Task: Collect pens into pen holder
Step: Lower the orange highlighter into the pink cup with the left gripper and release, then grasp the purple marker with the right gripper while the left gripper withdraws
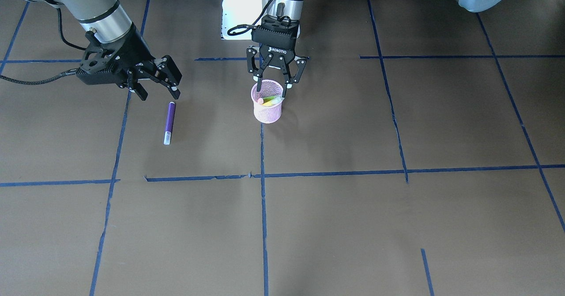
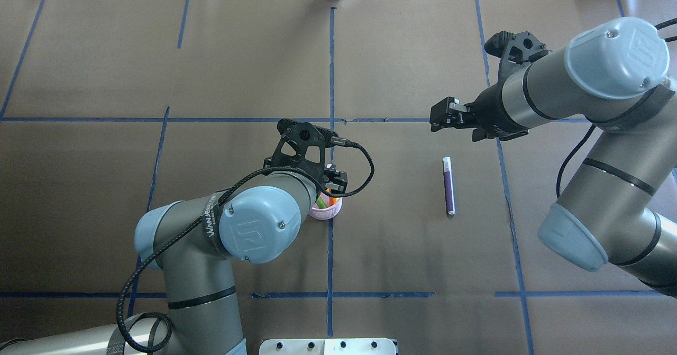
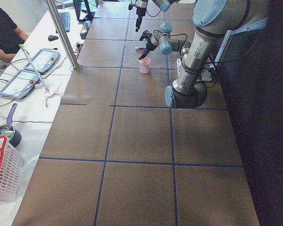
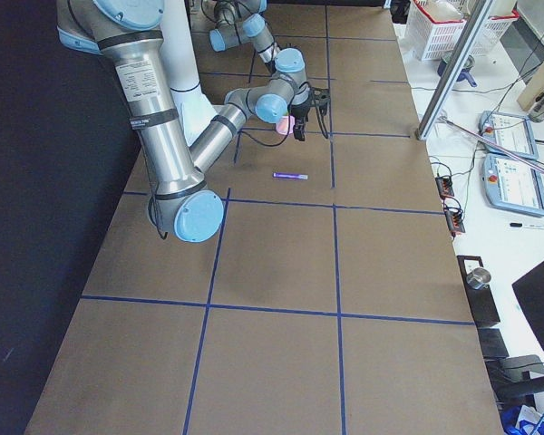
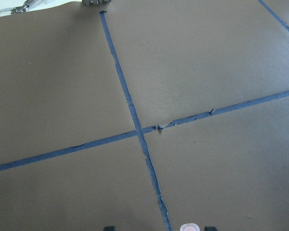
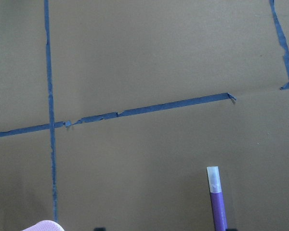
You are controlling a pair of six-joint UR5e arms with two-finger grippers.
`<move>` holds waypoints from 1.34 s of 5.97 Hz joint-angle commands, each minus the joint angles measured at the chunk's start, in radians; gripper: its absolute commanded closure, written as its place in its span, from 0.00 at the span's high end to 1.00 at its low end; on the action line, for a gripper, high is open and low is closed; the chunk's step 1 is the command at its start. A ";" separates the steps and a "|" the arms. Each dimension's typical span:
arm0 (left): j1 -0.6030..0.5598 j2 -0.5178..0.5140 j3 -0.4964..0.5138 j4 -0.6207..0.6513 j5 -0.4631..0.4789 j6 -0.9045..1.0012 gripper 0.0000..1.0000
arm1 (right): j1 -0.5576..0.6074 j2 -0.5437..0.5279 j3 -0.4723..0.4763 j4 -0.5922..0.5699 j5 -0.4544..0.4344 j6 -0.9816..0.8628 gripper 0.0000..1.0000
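Brown surface (image 1: 353, 225): matt, paper-like sheet, flat, ruled into big squares by blue tape (image 1: 263, 225) that is torn in places.
Right arm (image 2: 545, 93): grey metal tubes with pale blue joint covers. It reaches in on the robot's right of the holder (image 1: 268, 110), well apart from it.
Left arm (image 2: 201, 270): same build, with a black braided cable looped along it. It ends right over the holder.
Right end effector (image 1: 160, 95): black, two fingers spread with nothing between them. It hangs off the surface on the holder's right-arm side, above the purple pen (image 1: 169, 121) and clear of it.
Left end effector (image 1: 274, 85): black, fingers spread and empty, pointing down just over the holder's mouth. One finger shows against the rim; whether it touches I cannot tell.
Holder: small round pink wire-mesh cup, upright, standing on a tape line.
Purple pen: slim smooth stick lying flat on the surface, well apart from the holder on the right arm's side. Its long axis runs about parallel to the tape line under the holder, with the pale translucent cap (image 6: 212, 179) pointing away from the robot.
Orange pen (image 1: 261, 100), green pen (image 1: 271, 98): inside the holder, leaning, tips at the rim.
Coming move, as judged: the purple pen is the last one out. The right arm is by far the nearer, and would need to drop with its fingers set across the pen's long axis.
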 commanded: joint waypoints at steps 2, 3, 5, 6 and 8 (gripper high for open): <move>-0.277 0.136 -0.073 0.012 -0.494 0.004 0.76 | -0.046 0.000 -0.124 -0.002 -0.001 0.004 0.88; -0.300 0.181 -0.108 0.012 -0.520 0.004 0.76 | -0.049 0.009 -0.164 -0.016 0.041 0.001 0.82; -0.302 0.234 -0.149 0.013 -0.522 0.004 0.77 | -0.045 0.045 -0.285 -0.036 0.127 -0.125 0.78; -0.302 0.235 -0.150 0.013 -0.520 0.002 0.77 | -0.049 0.078 -0.348 -0.036 0.141 -0.130 0.78; -0.302 0.235 -0.162 0.013 -0.519 -0.004 0.77 | -0.071 0.084 -0.370 -0.074 0.143 -0.244 0.93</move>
